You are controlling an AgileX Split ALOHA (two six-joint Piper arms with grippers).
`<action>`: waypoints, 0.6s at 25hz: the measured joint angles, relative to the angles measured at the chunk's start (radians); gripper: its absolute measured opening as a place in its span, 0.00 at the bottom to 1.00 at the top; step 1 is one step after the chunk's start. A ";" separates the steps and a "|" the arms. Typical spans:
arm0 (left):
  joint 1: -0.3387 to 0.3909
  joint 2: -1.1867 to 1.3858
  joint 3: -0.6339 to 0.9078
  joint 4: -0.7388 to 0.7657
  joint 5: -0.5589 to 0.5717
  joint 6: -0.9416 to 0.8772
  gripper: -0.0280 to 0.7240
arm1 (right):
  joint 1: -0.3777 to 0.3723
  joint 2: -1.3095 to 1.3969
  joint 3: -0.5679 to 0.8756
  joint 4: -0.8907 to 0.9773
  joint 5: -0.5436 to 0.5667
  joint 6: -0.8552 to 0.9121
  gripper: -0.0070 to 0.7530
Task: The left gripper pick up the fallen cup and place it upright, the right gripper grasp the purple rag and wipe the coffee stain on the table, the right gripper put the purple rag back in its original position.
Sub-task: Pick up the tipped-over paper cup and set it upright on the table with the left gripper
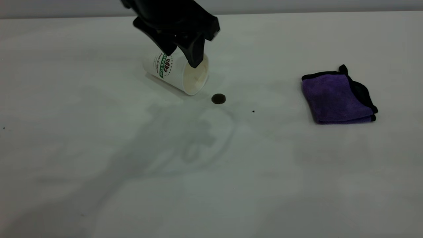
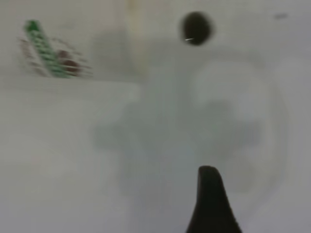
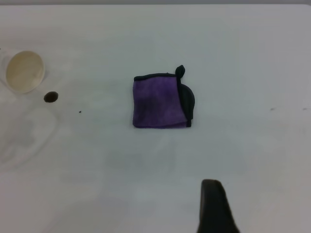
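Observation:
The cup (image 1: 178,71) lies on its side on the table (image 1: 132,185), with its cream inside facing the coffee stain (image 1: 218,98). My left gripper (image 1: 181,57) is open and empty, high up and in front of the cup. Both fingers are clear of the cup. In the left wrist view I see one finger (image 2: 209,204), the green band (image 2: 46,51) and the stain (image 2: 196,28). The purple rag (image 1: 338,97) lies folded at the right. My right gripper is out of the exterior view. Its one visible finger (image 3: 214,206) hangs high, well short of the rag (image 3: 160,102), open and empty.
A tiny black speck (image 1: 253,111) lies right of the stain. The right wrist view also shows the cup (image 3: 24,72), the stain (image 3: 50,97) and the speck (image 3: 80,112). The table's far edge (image 1: 297,12) runs along the back.

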 joint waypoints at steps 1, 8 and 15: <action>-0.010 0.027 -0.045 0.069 0.032 -0.052 0.75 | 0.000 0.000 0.000 0.000 0.000 0.000 0.69; -0.079 0.199 -0.209 0.406 0.034 -0.349 0.75 | 0.000 0.000 0.000 0.000 0.000 0.000 0.69; -0.094 0.282 -0.230 0.678 0.007 -0.638 0.75 | 0.000 0.000 0.000 0.000 0.000 0.000 0.69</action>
